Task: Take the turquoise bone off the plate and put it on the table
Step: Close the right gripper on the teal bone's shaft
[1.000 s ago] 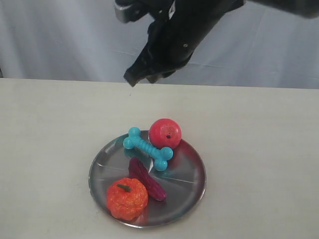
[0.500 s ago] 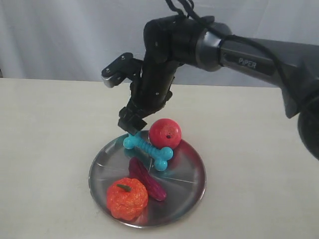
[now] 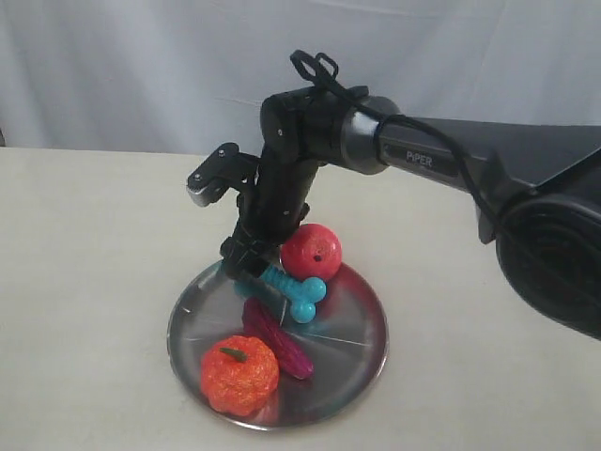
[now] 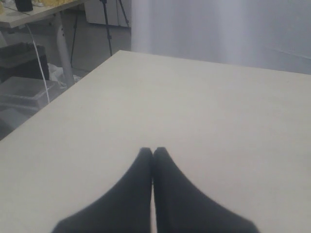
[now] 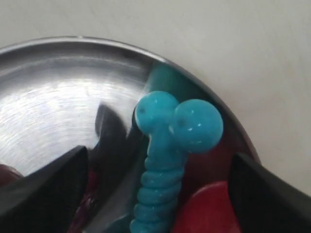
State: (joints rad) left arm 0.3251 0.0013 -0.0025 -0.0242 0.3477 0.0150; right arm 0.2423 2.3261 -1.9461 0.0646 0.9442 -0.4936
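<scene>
Cream, matte worktop (image 3: pixel 84 282) fills the left of the exterior view, and the left tool (image 4: pixel 153 154) shows only in its own wrist view, its two dark fingers pressed together with nothing between them, hanging over bare surface. Moving right, the shiny metal plate (image 3: pixel 184 315) sits at lower centre, with an orange pumpkin-like toy (image 3: pixel 239 374) at its lower left and a dark purple piece (image 3: pixel 278 340) lying slantwise just beside it. Next comes the turquoise bone (image 3: pixel 297 294), on the plate, running from upper left to lower right, one knobbed end by the plate's rim and under the right tool (image 3: pixel 244 257). The right wrist view has that tool's fingers (image 5: pixel 46 187) spread wide on either side of the bone's shaft, not touching it, so nothing is gripped yet. A red ball (image 3: pixel 313 252) rests close against the bone on the upper right side, and the black arm stretches off to the right edge of the frame. By its look the bone is light rubber that gives a little under pressure. The ribbed shaft looks the best place to hold, pinched across its narrow width just behind the knobs, since the rounded ends could squirt out. A careless close may nudge the ball into rolling on the slick metal
</scene>
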